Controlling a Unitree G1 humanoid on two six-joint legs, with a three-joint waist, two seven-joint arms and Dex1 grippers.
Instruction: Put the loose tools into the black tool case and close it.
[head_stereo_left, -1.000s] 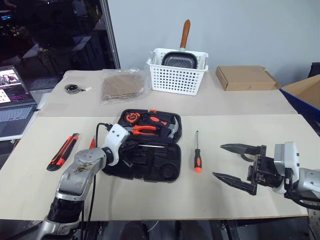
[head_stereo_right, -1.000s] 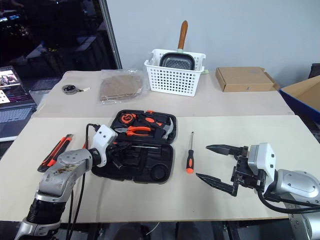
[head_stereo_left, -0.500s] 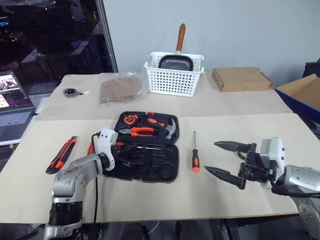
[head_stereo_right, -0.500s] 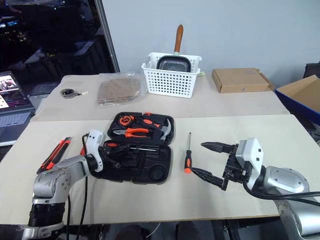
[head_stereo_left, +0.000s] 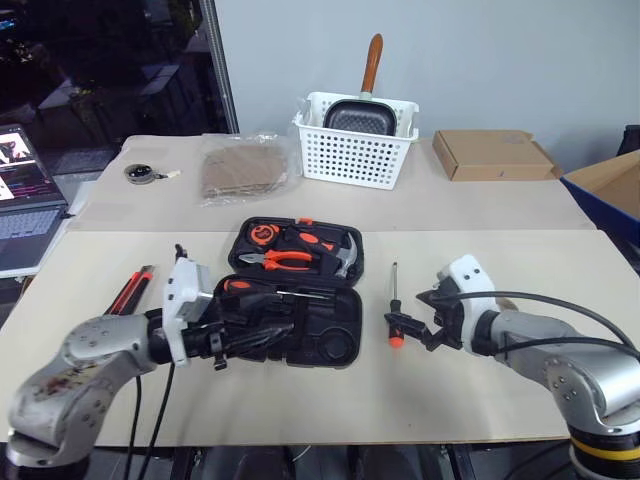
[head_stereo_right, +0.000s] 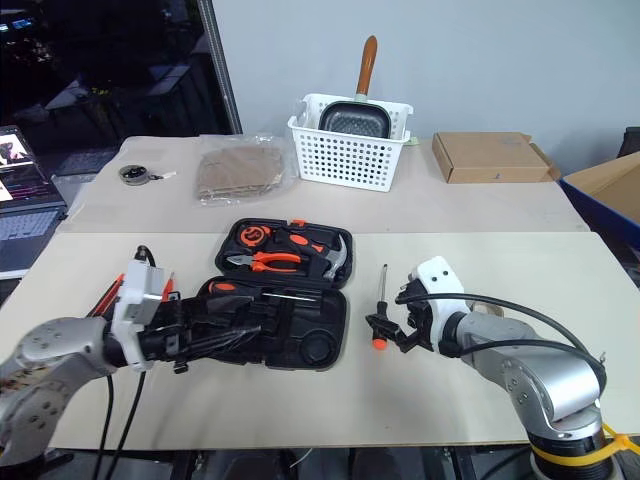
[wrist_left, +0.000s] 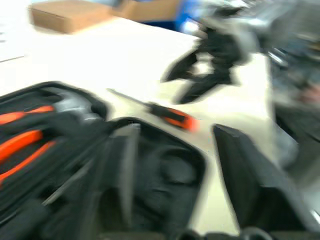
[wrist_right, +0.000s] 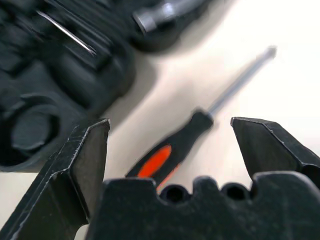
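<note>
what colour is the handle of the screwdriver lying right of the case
Black with an orange end on the screwdriver, clearest in the right wrist view.

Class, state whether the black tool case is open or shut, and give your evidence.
Open. The black tool case lies spread flat on the table, lid back, with pliers and a hammer visible in its recesses.

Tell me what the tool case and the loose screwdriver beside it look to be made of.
The tool case: matte black moulded plastic, judging by its rounded corners and shaped recesses. The screwdriver: thin grey shaft, probably metal; black-and-orange handle, likely plastic or rubber, hard to tell which.
</note>
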